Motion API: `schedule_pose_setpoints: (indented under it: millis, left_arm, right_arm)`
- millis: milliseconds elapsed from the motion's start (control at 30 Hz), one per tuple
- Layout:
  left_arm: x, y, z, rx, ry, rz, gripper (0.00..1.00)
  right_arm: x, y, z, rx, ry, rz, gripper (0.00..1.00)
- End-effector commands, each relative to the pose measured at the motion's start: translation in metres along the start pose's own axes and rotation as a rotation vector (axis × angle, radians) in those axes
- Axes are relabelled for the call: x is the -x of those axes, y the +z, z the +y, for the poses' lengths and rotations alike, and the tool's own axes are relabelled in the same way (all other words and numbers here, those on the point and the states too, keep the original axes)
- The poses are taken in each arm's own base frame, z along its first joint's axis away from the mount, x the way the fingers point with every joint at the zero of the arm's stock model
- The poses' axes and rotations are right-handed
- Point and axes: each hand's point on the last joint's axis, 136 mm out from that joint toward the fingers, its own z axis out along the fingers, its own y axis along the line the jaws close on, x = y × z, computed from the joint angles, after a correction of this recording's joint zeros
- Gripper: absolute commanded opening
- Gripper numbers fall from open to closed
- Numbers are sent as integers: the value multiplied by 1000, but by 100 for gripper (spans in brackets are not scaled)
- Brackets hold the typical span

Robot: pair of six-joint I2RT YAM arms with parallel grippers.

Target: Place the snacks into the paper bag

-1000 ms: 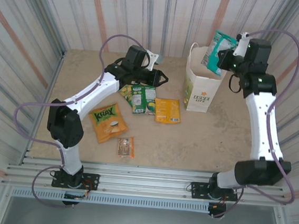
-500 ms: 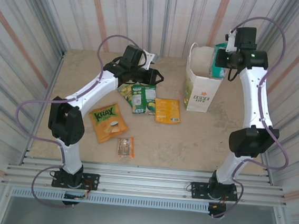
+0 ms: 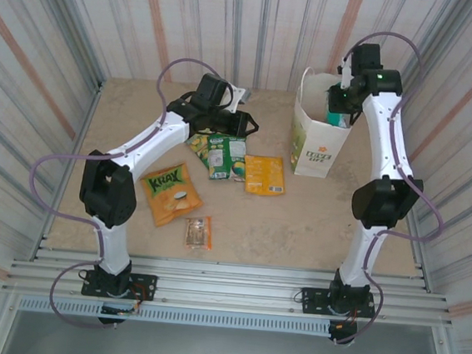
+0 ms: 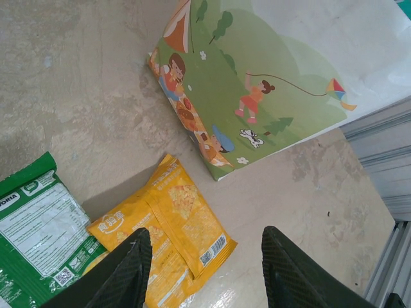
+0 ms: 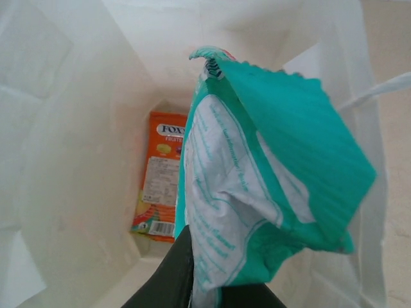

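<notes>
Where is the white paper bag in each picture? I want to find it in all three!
Top external: the paper bag stands upright at the back right.
Left wrist: its green printed side lies across the upper right.
Right wrist: we look down into it, with its white walls around the teal packet.
Shared landmark: the orange-yellow packet beside the bag, also lower centre in left wrist.

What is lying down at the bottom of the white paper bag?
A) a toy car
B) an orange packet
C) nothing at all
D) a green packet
B: the right wrist camera looks down into the paper bag, and an orange packet lies at its bottom, below the teal packet that the right gripper holds.
</notes>
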Motion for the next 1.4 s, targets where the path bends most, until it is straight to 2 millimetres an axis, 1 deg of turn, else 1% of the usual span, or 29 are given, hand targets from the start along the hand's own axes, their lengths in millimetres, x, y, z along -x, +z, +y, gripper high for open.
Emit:
schedule_pose_setpoints:
  millis: [0,67,167,267,333,433,533,633,700,767,800,933,967,1000,1033,1100,1200,1367]
  left_arm:
    - [-3,-1,6,9,3,7,50]
    - [-5,0,7,10,0,12,50]
    - [-7,-1,8,10,-4,15,50]
    - [-7,-2,8,10,-2,15,50]
    - [-9,-2,8,9,-5,18,50]
    - [-10,-5,5,-1,-11,18,50]
    - [-17,-7,0,-30,-43,27,49]
    - [-27,-7,-4,-69,-92,36,49]
    - [-36,-7,-4,-79,-125,44,49]
    - [-48,-5,-1,-79,-163,57,49]
    - [-51,-5,0,-78,-178,58,49]
    - [-73,3,11,-58,-267,85,48]
    - [-77,5,13,-55,-287,87,48]
    - [-83,9,15,-53,-309,90,48]
    - [-87,13,18,-44,-331,89,47]
    - [-96,21,25,-16,-372,93,46]
    - [-109,37,34,39,-417,110,45]
    - [-132,63,43,113,-439,180,46]
  right_arm:
    - [1,3,-7,-42,-7,15,18]
    - [0,7,-8,-51,-5,23,23]
    - [-1,9,-11,-67,-2,31,34]
    - [-3,8,-13,-82,1,38,37]
    - [-3,3,-11,-68,4,34,37]
    - [0,-13,-1,-11,12,4,39]
    - [2,-36,9,37,16,-31,40]
    - [-1,-62,14,59,9,-59,42]
    - [-7,-76,20,87,5,-69,43]
    - [-15,-90,29,124,3,-83,43]
    - [-20,-94,33,140,4,-87,44]
    - [-41,-107,55,231,24,-128,44]
    - [-47,-106,59,249,38,-136,44]
    - [-58,-102,64,275,59,-134,44]
    - [-65,-103,69,303,80,-149,45]
    - [-79,-100,74,340,124,-174,45]
    - [-99,-96,76,366,173,-195,46]
    - [-129,-84,78,383,214,-164,46]
